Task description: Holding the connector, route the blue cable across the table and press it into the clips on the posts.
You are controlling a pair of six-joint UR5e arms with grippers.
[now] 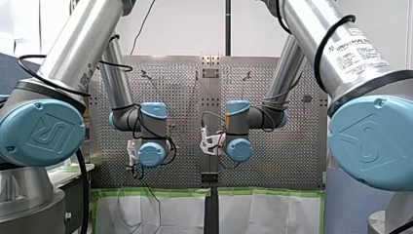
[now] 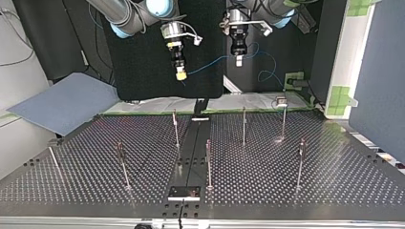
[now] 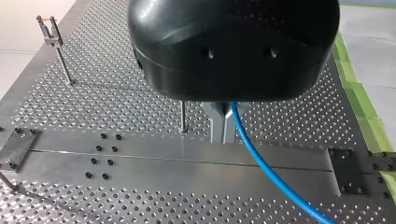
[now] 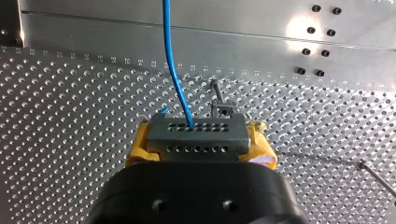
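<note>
In the right wrist view my right gripper point(image 4: 200, 138) is shut on a dark grey connector point(image 4: 196, 142), gripped between its yellow pads point(image 4: 138, 142). The blue cable point(image 4: 173, 70) leaves the connector's top. In the left wrist view my left gripper point(image 3: 222, 134) has its metal fingers shut on the blue cable point(image 3: 261, 161), high above the table. In the top view my right gripper point(image 2: 180, 74) and my left gripper point(image 2: 238, 59) hang side by side beyond the table's far edge, the cable point(image 2: 210, 63) slung between them. Several thin posts with clips, such as one post point(image 2: 175, 129), stand on the perforated table point(image 2: 286, 191).
Another post point(image 2: 243, 125) and a third post point(image 2: 300, 160) stand at the top view's right. A metal rail point(image 2: 191, 148) runs down the table's middle to a black plate point(image 2: 184, 192). A grey-blue board point(image 2: 62, 105) lies off the table's left corner.
</note>
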